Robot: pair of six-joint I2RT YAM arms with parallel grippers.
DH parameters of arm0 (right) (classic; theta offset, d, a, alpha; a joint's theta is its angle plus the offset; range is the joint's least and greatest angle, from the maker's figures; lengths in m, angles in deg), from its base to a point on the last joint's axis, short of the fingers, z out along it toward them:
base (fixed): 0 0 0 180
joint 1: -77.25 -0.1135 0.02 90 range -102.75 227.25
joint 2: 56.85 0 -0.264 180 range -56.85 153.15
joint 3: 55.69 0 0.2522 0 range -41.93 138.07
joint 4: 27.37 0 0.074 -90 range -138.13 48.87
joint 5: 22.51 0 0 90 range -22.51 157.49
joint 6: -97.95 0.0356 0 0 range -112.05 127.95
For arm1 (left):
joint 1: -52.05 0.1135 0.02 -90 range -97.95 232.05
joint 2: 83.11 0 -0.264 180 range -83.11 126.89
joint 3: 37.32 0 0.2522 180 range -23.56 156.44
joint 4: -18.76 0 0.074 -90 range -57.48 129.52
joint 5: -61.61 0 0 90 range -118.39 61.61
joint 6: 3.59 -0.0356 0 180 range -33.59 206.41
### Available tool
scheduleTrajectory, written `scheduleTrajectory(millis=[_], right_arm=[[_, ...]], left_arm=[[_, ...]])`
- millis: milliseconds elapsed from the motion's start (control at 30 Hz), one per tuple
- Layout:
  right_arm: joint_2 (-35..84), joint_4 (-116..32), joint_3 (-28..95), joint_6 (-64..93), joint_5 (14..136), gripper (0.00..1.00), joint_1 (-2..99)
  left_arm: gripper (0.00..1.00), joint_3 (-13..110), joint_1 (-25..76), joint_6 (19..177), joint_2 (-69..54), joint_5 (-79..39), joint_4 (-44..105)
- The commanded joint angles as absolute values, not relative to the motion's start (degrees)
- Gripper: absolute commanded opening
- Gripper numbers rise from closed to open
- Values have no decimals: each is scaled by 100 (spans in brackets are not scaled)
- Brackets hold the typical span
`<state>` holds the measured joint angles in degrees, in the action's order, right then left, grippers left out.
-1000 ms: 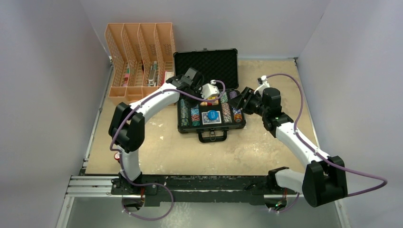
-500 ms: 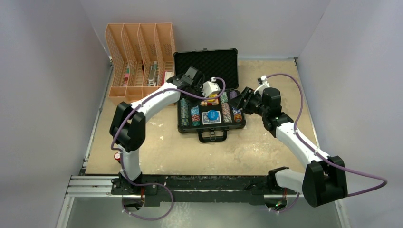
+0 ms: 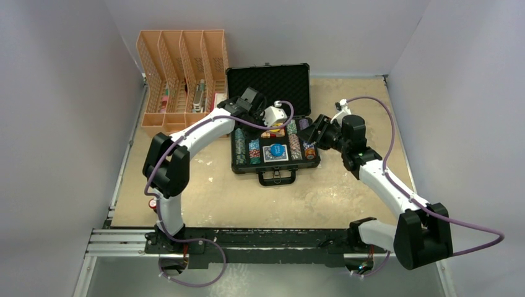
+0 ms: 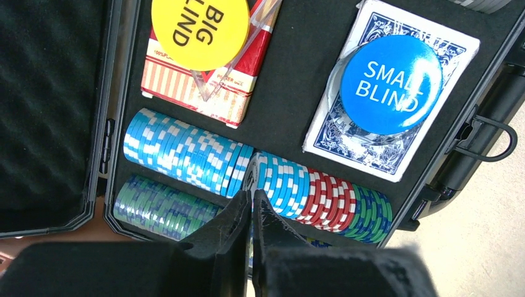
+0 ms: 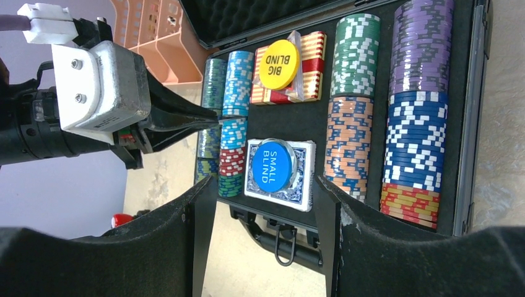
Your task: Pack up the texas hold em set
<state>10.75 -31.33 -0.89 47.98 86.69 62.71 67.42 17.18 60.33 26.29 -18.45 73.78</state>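
Note:
The black case (image 3: 272,80) lies open mid-table, foam lid up at the back, handle (image 3: 277,177) at the front. Its tray holds rows of poker chips (image 5: 415,124), a red deck (image 4: 198,86) under a yellow BIG BLIND button (image 4: 199,25), and a blue deck (image 4: 433,148) under a blue SMALL BLIND button (image 4: 391,85). My left gripper (image 4: 252,201) is shut, its tip just over the light-blue chips (image 4: 186,158) at the tray's left; it also shows in the top view (image 3: 266,128). My right gripper (image 5: 265,185) is open and empty above the tray's front right (image 3: 312,133).
An orange slotted file organiser (image 3: 182,74) stands at the back left, beside the case lid. A small red-and-black bottle (image 3: 152,202) sits by the left arm's base. Grey walls close in the table on three sides.

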Motion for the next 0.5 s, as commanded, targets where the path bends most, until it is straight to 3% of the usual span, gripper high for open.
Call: scheduleTrajectory(millis=[0, 467], right_arm=[[1026, -2935, -85, 4706, 8718, 61, 6301], [1092, -2926, -62, 4705, 8709, 61, 6301]], left_arm=[[2, 6796, 1742, 6110, 2633, -1926, 7300], [2, 6815, 1745, 6161, 2826, -2116, 7313]])
